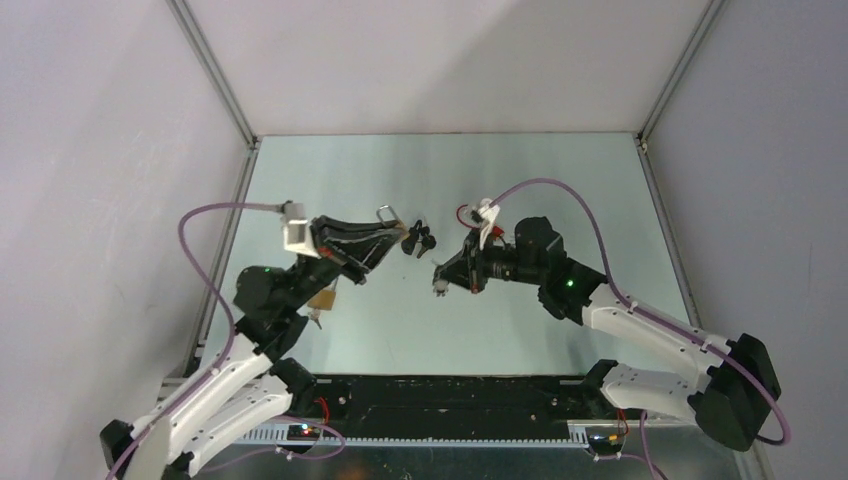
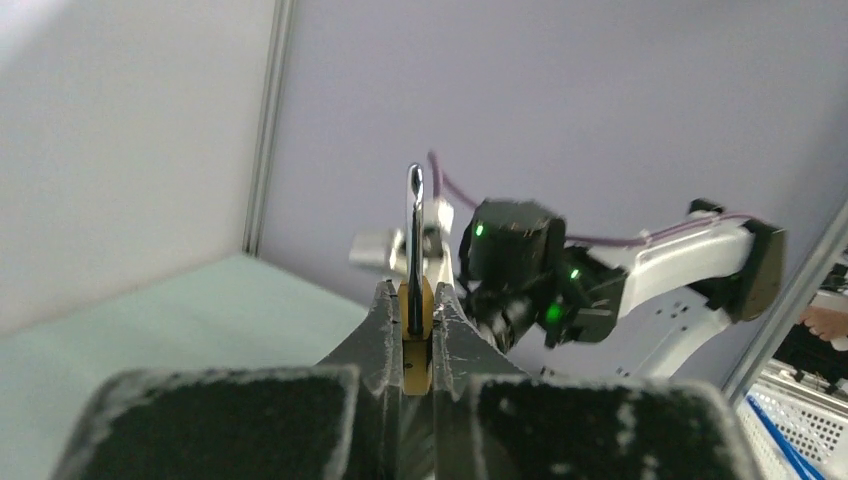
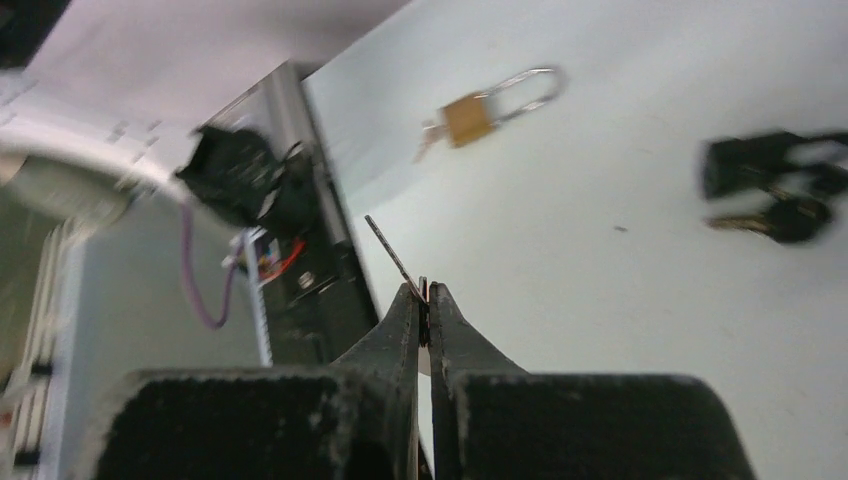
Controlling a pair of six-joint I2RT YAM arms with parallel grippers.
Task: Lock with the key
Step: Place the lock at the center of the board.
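My left gripper [image 1: 397,232] is shut on a brass padlock [image 2: 416,318] and holds it above the table, its steel shackle [image 2: 414,228] pointing away from the fingers. The padlock also shows in the top view [image 1: 389,224]. My right gripper [image 1: 438,284] is shut on a thin key [image 3: 388,248], whose blade sticks out up and left of the fingertips. The right gripper is to the right of the padlock and a little nearer, apart from it. In the left wrist view the right arm [image 2: 520,270] shows behind the padlock.
A second brass padlock [image 3: 470,116] lies on the table, under the left arm in the top view [image 1: 322,298]. A bunch of black-headed keys [image 1: 420,240] lies between the two grippers and also shows in the right wrist view [image 3: 775,190]. Enclosure walls surround the table.
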